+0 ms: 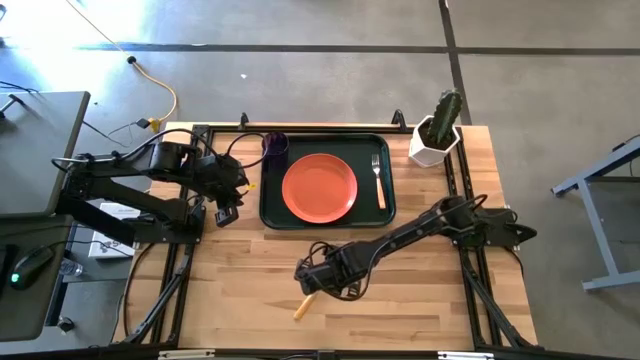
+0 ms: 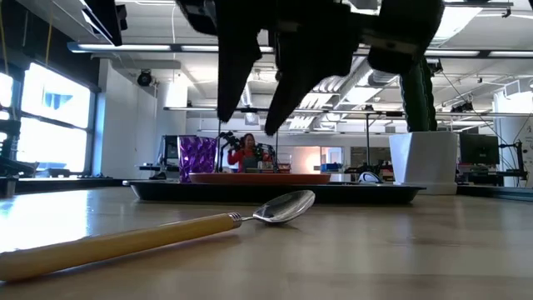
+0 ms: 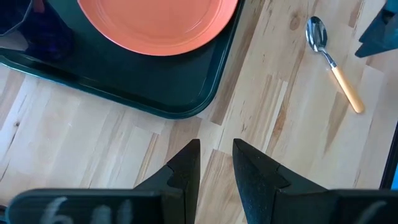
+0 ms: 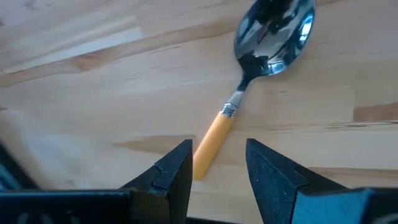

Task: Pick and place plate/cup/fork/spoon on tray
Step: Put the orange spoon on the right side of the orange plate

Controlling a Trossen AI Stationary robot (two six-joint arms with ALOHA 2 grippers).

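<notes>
The dark green tray (image 1: 270, 205) lies at the table's far middle. On it are the salmon-orange plate (image 1: 319, 187), the fork (image 1: 379, 180) along the tray's right side, and the purple cup (image 1: 275, 145) in its far left corner. The spoon (image 2: 191, 227) lies flat on the table near the front edge, and its handle end shows in the high view (image 1: 302, 308). My right gripper (image 4: 217, 162) is open and hangs above the spoon, one finger on either side of the handle, clear of it. My left gripper (image 3: 216, 152) is narrowly open and empty, left of the tray.
A white pot with a cactus (image 1: 437, 130) stands at the far right corner, right of the tray. Bare wooden table lies between the tray's near rim (image 3: 174, 109) and the front edge. A person shows far off in the room behind (image 2: 247, 150).
</notes>
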